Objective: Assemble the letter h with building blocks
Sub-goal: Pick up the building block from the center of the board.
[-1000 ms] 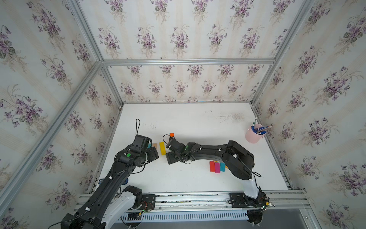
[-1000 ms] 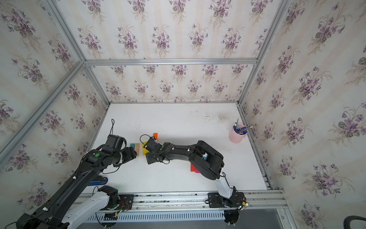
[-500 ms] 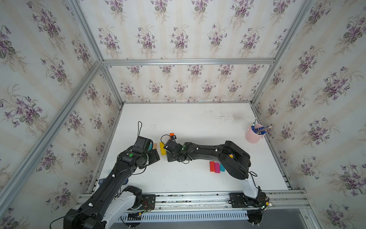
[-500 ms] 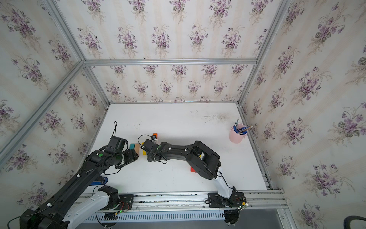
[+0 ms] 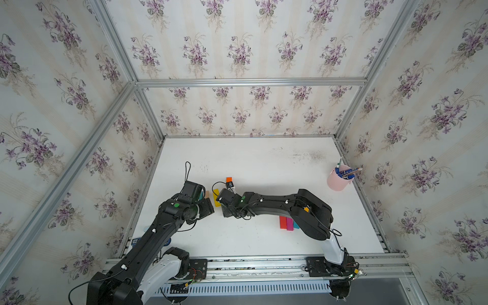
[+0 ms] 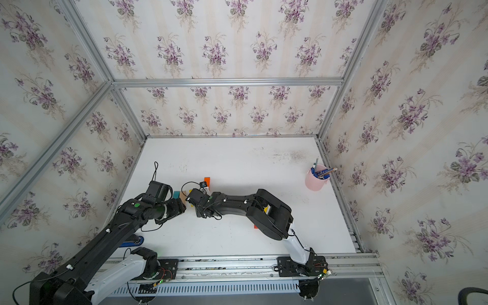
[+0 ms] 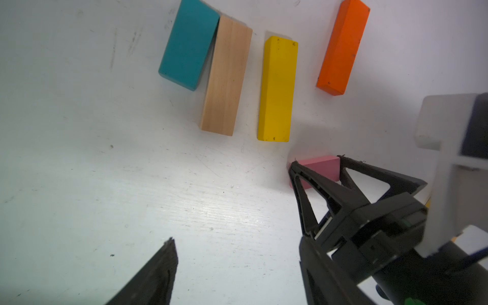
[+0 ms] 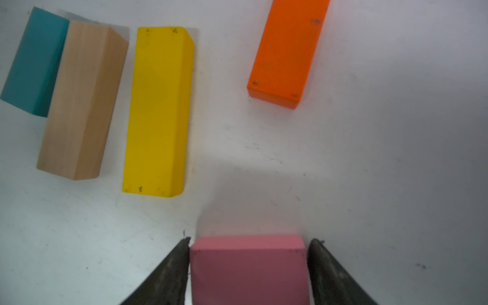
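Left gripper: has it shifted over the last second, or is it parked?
Yes. In both top views the left gripper has shifted only a little; the teal block has not moved.

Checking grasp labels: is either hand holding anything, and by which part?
Left hand: nothing. Right hand straddles the pink block's end, across its width; one finger touches, a sliver shows at the other, so a true hold cannot be told.
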